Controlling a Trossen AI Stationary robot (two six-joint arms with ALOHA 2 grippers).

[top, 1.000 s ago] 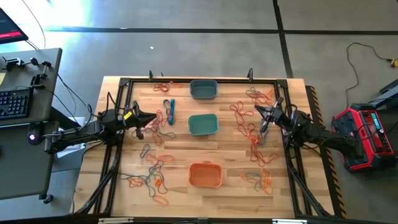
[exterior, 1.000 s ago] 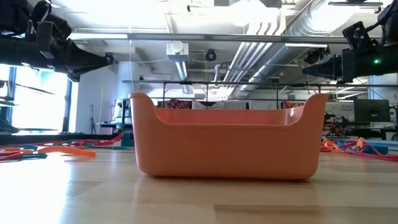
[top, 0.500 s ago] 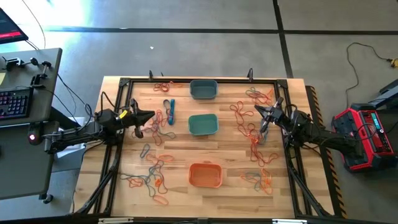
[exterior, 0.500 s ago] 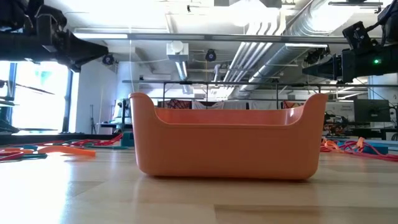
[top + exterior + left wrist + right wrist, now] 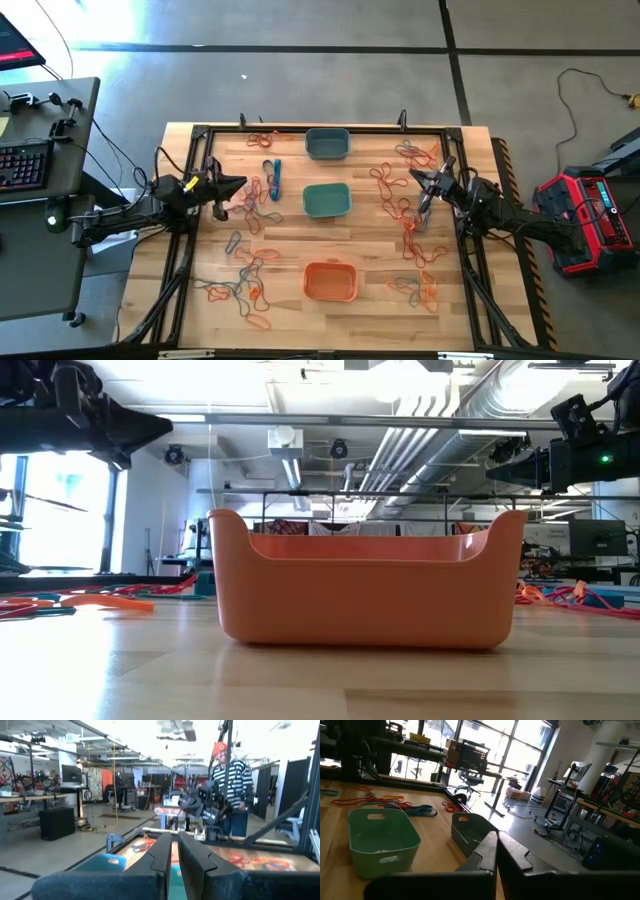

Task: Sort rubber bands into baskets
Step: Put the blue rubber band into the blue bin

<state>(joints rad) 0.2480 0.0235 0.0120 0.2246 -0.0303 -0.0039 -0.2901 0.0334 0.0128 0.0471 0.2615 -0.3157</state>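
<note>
So the big light wooden table (image 5: 330, 250) fills the middle of the overhead shot. Two dark arms reach in over it from the left and right edges. Three small rounded plastic tubs run down the centre of the frame: a grey-blue basket (image 5: 327, 143) at the top, a teal-green basket (image 5: 326, 200) mid-frame, and an orange basket (image 5: 330, 281) lowest. That orange one pretty much fills the table-level shot. All three look empty from overhead.

The left gripper (image 5: 240, 183) sits mid-left, fingers nearly pinched together with just a sliver between them, nothing visibly in them. The right gripper (image 5: 414, 176) sits mid-right, clamped fully closed on nothing.

The thin floppy rubber bands (image 5: 248, 280), orange, red and blue-teal, lie scattered on the wood left and right of the baskets.
</note>
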